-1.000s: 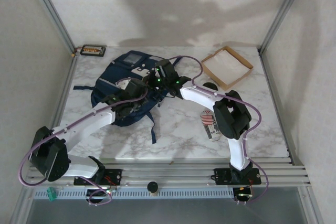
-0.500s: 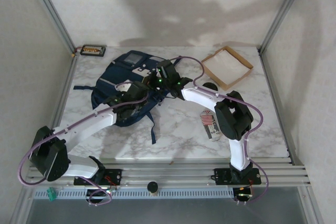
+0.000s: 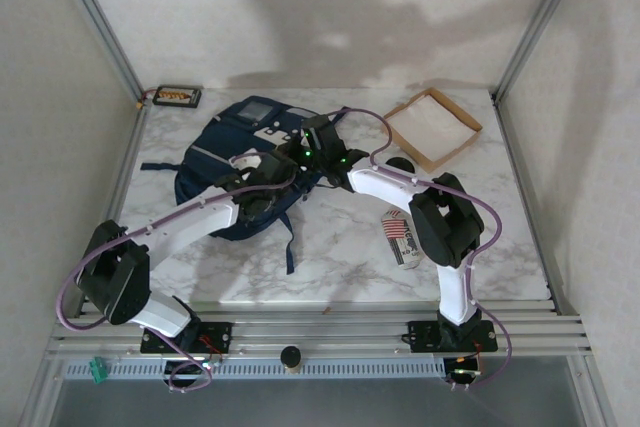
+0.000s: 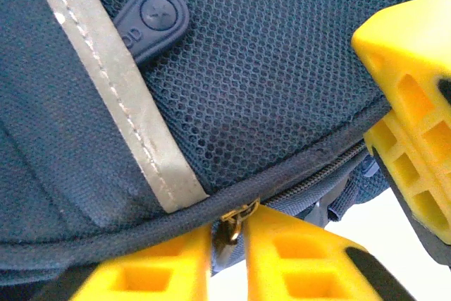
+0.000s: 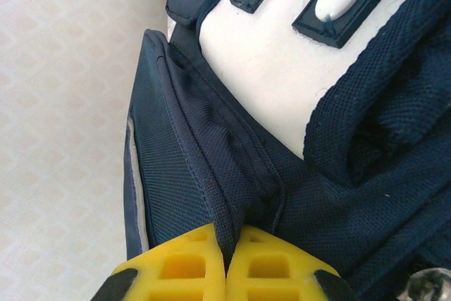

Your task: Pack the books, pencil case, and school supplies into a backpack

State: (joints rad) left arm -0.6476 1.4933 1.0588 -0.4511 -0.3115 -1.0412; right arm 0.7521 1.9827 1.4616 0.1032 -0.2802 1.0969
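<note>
The navy backpack (image 3: 235, 162) lies on the marble table at the left, with both grippers on its right side. My left gripper (image 4: 229, 229) is shut on the brass zipper pull (image 4: 236, 218) at the edge of the mesh pocket, beside the pale stripe (image 4: 120, 96). From above, this gripper (image 3: 265, 185) sits on the bag's lower right part. My right gripper (image 5: 236, 237) is shut on a fold of the backpack's fabric (image 5: 211, 167), and from above it (image 3: 295, 150) is just right of the white patches. The books are out of view.
A shallow cardboard tray (image 3: 432, 127) sits at the back right. A red-and-white striped pouch (image 3: 400, 237) lies under the right arm's elbow, with a small black round thing (image 3: 400, 164) behind it. A small black case (image 3: 177, 97) is at the back left corner. Dark straps (image 3: 292, 242) trail towards the front.
My left gripper has closed onto the zipper pull and shifted slightly right along the bag, its elbow swinging in. The right gripper has kept its hold.
</note>
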